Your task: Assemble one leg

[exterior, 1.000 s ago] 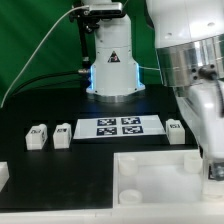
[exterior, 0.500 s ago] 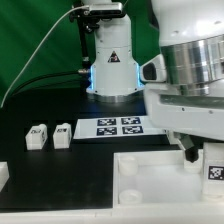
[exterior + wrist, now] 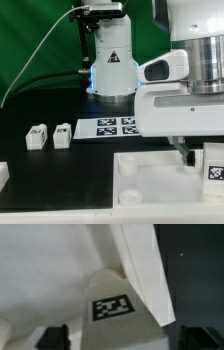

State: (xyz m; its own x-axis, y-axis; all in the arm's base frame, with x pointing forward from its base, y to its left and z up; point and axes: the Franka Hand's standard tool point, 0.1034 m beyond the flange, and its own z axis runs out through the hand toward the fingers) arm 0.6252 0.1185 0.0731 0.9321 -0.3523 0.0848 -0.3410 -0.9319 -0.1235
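Observation:
In the wrist view a white leg with a black-and-white tag sits between my gripper's two dark fingers. It is not held but stands in the large white panel's corner, near the panel's raised edge. In the exterior view the gripper is at the right, low over the panel, and the standing leg's tag shows beside a finger. Two more legs stand on the black table at the left.
The marker board lies flat behind the panel. The arm's base stands at the back. A small white part shows at the exterior view's left edge. My arm's bulk covers the table right of the marker board.
The arm's wrist has swung toward the exterior view's left and now hides the leg that stood right of the marker board. The leg between my fingers stays standing on the panel's right side.

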